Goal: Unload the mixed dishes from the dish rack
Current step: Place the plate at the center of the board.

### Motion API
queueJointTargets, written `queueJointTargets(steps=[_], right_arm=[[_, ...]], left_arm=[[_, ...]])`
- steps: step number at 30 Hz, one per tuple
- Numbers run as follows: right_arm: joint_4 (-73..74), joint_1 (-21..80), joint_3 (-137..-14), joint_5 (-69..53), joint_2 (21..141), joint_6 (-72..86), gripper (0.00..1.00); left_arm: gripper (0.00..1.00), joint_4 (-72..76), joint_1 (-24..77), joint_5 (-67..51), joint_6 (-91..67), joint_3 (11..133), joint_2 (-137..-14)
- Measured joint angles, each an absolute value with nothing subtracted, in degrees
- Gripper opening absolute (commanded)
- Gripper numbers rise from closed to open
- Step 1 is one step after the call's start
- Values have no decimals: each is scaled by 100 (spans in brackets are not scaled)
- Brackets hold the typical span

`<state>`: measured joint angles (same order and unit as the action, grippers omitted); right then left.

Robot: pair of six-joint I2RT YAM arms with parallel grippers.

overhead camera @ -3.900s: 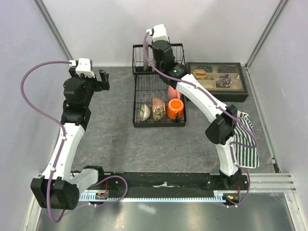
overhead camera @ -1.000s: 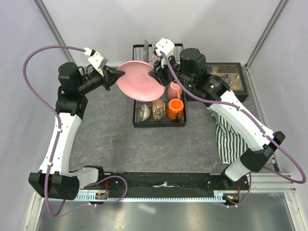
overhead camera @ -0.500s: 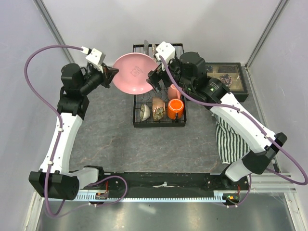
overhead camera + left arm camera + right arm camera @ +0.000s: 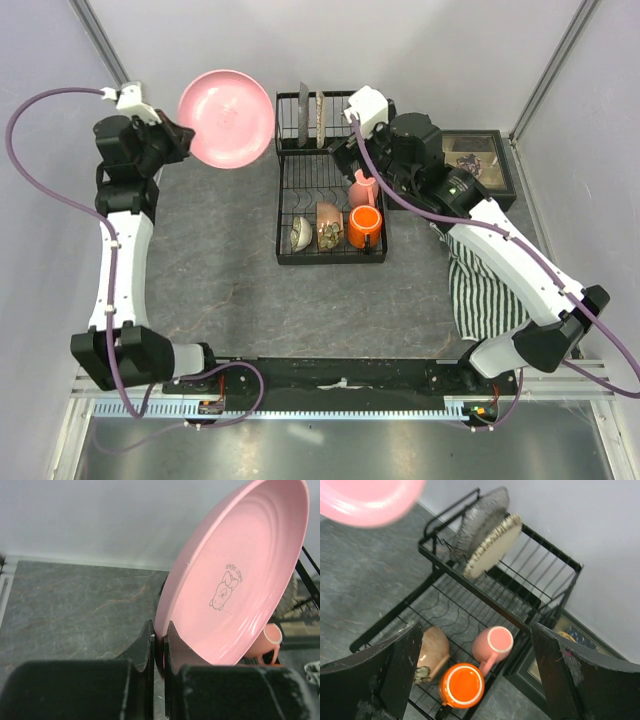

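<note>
My left gripper (image 4: pixel 159 640) is shut on the lower rim of the pink plate (image 4: pixel 235 580), holding it tilted in the air left of the dish rack (image 4: pixel 280 225); from above the plate (image 4: pixel 225 118) sits past the rack's back left corner. My right gripper (image 4: pixel 480 665) hangs open and empty over the rack. A grey speckled plate (image 4: pixel 480 522) and a cream-rimmed plate (image 4: pixel 492 550) stand in the back slots. The pink mug (image 4: pixel 492 644), orange mug (image 4: pixel 462 685) and brown bowl (image 4: pixel 432 652) sit in the basket, with a small pale bowl (image 4: pixel 299 235) at its left.
A dark compartmented tray (image 4: pixel 480 160) of trinkets lies right of the rack. A striped cloth (image 4: pixel 485 290) lies under my right arm. Grey walls close in the back and both sides.
My right gripper has let go of the pink plate, opened wide and drawn back to the right. My left gripper has carried the plate left and away from the rack.
</note>
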<state>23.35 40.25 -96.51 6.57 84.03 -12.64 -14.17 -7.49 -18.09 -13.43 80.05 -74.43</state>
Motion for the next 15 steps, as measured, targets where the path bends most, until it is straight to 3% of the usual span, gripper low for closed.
queueJointTargets(steps=[6,15], right_arm=[[2335,3701,-9327,740,8315,-1264,98],[2333,3481,-9115,757,8162,-1264,98]], left_arm=[[2,-1535,-1406,-1802,-2182,8090,-7994],[1,-1964,-1551,-1496,-3081,8071,-8757]])
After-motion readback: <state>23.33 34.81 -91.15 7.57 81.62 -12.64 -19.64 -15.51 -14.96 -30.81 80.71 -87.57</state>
